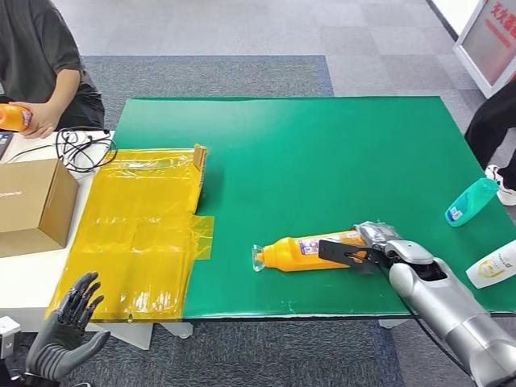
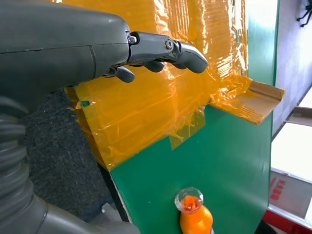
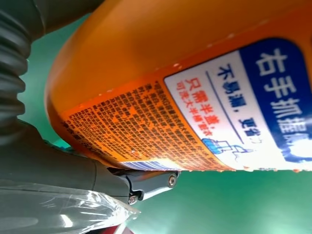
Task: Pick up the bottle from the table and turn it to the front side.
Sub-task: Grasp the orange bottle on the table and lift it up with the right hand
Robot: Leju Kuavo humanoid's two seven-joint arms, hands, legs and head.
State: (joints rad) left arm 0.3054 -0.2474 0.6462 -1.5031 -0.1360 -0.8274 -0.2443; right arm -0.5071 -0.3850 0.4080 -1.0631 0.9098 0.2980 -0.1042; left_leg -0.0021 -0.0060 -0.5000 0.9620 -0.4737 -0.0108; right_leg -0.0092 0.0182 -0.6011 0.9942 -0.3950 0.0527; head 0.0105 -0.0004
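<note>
1. The step in hand looked like the grasp: the right hand was at the base end of the orange plastic bottle with a clear cap, which lay on its side near the front edge of the green table mat, cap pointing toward the robot's left. The right wrist view showed dark fingers under the bottle's fine-print label — whether the grip was fully closed I could not tell.
2. The left hand hung released, fingers spread, below the yellow plastic sheet.
3. Next, by my judgement, came a lift and a roll to bring the front label up.
4. Counted: two orange bottles — one held by a seated person — one teal bottle, one white bottle, one cardboard box.
</note>
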